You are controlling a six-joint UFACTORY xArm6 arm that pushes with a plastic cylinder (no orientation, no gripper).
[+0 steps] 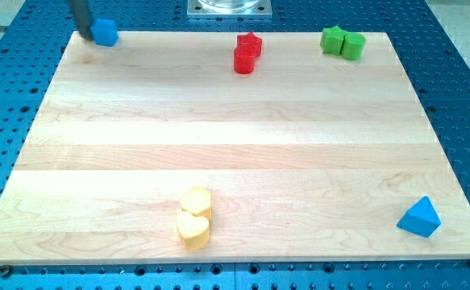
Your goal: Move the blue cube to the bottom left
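The blue cube (104, 32) sits at the top left corner of the wooden board (235, 145), on its top edge. My tip (84, 34) is at the cube's left side, touching or almost touching it. The rod rises out of the view's top.
A red star and a red cylinder (246, 53) stand together at the top middle. Two green blocks (342, 41) stand at the top right. Two yellow blocks (194, 217) lie near the bottom middle. A blue triangular block (420, 217) lies at the bottom right.
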